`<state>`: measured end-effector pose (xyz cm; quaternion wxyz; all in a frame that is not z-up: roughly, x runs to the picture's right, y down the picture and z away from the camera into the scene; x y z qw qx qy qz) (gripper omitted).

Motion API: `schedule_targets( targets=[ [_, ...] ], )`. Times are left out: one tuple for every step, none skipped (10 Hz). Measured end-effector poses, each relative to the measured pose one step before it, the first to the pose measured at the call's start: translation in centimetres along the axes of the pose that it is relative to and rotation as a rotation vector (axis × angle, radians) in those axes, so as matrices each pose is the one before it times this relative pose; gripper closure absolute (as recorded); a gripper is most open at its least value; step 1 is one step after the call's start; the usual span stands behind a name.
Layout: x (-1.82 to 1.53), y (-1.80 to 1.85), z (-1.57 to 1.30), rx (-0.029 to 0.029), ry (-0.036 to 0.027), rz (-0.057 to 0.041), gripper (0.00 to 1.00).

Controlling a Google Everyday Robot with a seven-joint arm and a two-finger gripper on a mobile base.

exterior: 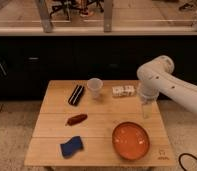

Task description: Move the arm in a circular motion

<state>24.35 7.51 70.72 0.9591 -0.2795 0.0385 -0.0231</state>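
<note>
The large glossy white arm (164, 82) comes in from the right edge, bends at a bulbous joint above the table's right rear and hangs down. Its slim pale gripper (146, 113) points downward over the right side of the wooden table (99, 122), just above and behind the orange bowl (130, 140). It holds nothing that I can see.
On the table stand a white cup (94, 88), a dark striped packet (76, 94), a white box (123, 91), a reddish-brown sausage-shaped item (76, 119) and a blue sponge (71, 146). A dark counter front runs behind the table. A cable lies on the floor at right.
</note>
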Motion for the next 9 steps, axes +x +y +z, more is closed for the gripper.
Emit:
schedule_targets(
  targets=[
    [0.586, 0.036, 0.097, -0.00227, 0.00082, -0.00213, 0.2],
    [0.336, 0.119, 0.069, -0.00152, -0.00005, -0.00097, 0.2],
    [0.016, 0.023, -0.004, -0.00001, 0.00066, -0.00027, 0.2],
    [-0.567, -0.029, 0.022, -0.00169, -0.00509, -0.00028, 0.2],
    [-0.383, -0.279, -0.125, 0.00531, 0.0005, -0.00287, 0.2],
    [0.56, 0.036, -0.001, 0.00128, 0.00618, 0.00713, 0.2],
    [0.392, 0.126, -0.064, -0.00162, 0.0058, -0.00098, 0.2],
    [0.046, 0.013, -0.002, -0.00076, -0.00057, -0.00219, 0.2],
    [-0.042, -0.028, 0.117, -0.00216, -0.00014, -0.00185, 0.2]
  ],
)
